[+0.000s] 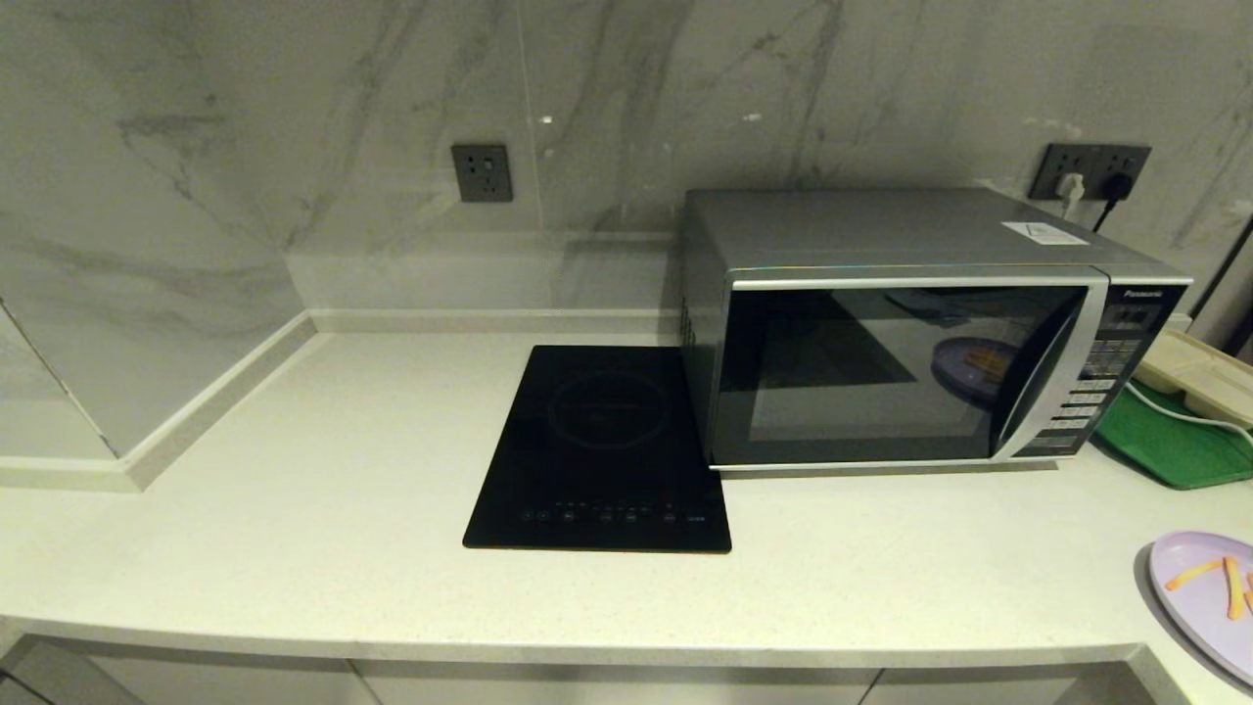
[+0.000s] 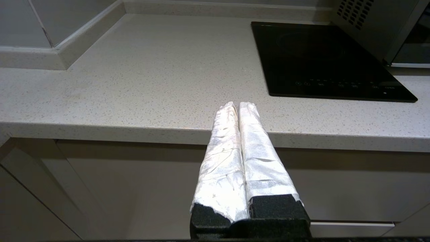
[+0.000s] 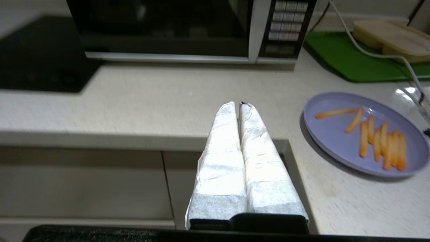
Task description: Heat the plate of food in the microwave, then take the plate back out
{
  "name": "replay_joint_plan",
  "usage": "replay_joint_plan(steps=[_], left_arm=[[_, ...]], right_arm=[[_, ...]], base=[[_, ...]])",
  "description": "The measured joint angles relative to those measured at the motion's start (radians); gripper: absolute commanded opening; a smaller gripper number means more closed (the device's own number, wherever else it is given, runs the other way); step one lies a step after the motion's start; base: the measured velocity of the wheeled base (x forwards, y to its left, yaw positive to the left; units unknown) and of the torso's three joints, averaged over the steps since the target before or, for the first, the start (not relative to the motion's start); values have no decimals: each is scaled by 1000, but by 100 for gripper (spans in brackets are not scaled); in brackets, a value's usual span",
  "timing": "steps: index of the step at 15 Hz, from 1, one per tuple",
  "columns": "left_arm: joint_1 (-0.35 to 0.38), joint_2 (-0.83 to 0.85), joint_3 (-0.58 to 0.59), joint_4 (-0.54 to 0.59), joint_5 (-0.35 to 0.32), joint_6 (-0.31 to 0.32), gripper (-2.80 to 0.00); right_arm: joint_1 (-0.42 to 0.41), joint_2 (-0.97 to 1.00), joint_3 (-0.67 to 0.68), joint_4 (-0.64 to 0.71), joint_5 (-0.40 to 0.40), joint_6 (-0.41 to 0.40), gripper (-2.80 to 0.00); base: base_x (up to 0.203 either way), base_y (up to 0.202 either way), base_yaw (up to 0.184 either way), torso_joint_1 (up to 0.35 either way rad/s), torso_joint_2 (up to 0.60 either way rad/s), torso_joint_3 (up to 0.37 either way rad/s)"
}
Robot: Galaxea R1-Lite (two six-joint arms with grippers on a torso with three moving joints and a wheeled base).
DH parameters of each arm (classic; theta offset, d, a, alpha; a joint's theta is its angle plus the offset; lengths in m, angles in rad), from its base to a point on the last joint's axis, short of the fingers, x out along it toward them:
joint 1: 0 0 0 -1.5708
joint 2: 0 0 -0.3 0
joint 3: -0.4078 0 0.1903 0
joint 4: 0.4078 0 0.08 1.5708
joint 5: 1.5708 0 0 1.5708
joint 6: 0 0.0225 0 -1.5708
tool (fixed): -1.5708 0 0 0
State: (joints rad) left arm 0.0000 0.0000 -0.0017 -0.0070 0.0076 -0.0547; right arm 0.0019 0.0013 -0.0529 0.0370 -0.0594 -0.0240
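Note:
The silver Panasonic microwave [image 1: 910, 333] stands on the counter at the right, its dark glass door closed; its button panel [image 3: 287, 20] shows in the right wrist view. The lilac plate of food [image 1: 1209, 592] with orange fries lies at the counter's front right corner, and the plate of food [image 3: 364, 132] shows whole in the right wrist view. My right gripper [image 3: 239, 103] hangs shut and empty in front of the counter edge, short of the plate. My left gripper [image 2: 238, 104] is shut and empty, raised before the counter's front edge. Neither arm shows in the head view.
A flat black induction hob [image 1: 602, 450] lies just left of the microwave. Right of the microwave a green tray [image 1: 1170, 446] carries a cream divided dish [image 1: 1199, 372], with a white cable across it. Wall sockets [image 1: 482, 173] sit on the marble backsplash.

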Motion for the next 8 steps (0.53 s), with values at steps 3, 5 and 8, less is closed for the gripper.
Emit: replay_joint_plan(steps=[3, 5, 8], left_arm=[[0, 0, 0, 0, 0, 0, -280], [0, 0, 0, 0, 0, 0, -280], [0, 0, 0, 0, 0, 0, -280]], right_arm=[[0, -1, 46, -42, 30, 30, -280], [0, -1, 51, -41, 54, -4, -280], [0, -1, 52, -39, 49, 26, -280]], base=[[0, 0, 0, 0, 0, 0], [0, 0, 0, 0, 0, 0], [0, 0, 0, 0, 0, 0]])
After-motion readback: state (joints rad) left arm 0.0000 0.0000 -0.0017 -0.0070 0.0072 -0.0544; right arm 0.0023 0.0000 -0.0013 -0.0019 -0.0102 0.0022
